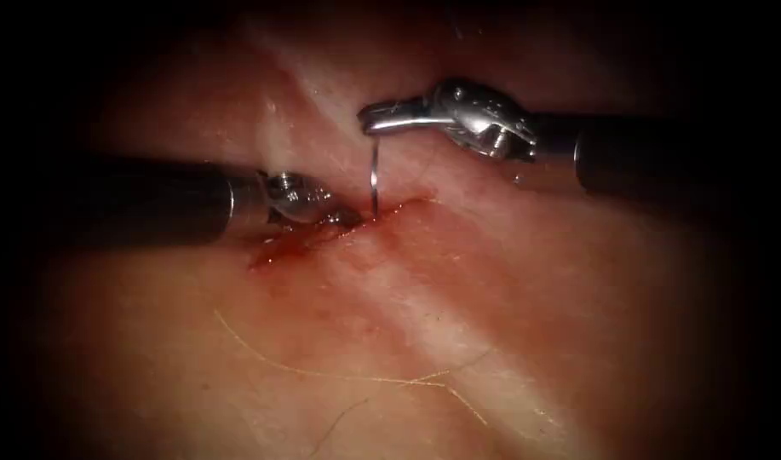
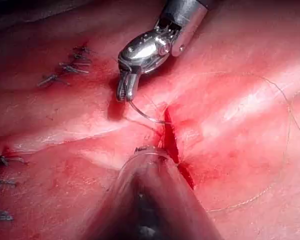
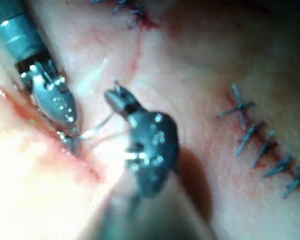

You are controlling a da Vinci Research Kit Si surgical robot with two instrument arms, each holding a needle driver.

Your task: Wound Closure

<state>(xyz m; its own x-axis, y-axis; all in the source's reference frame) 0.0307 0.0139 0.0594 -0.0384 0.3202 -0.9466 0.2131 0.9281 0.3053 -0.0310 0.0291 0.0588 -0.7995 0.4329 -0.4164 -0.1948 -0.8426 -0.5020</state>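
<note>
The tissue (image 1: 509, 324), a soft, wet slab of pork belly, lies under both tools, its cut (image 1: 339, 232) running left to right at the centre with red fluid (image 1: 275, 251) pooled at the left end. The right arm's tool (image 1: 375, 117) reaches in from the right, jaws closed on the upper end of the curved needle (image 1: 374, 183), which stands nearly upright with its lower end entering the tissue at the cut's far edge. The left arm's tool (image 1: 343, 217) presses at the cut from the left; whether its jaws grip anything cannot be told. Pale thread (image 1: 356, 377) trails loose across the near tissue. The needle looks stiff, thin and slippery, best held on its body, away from the tip.
</note>
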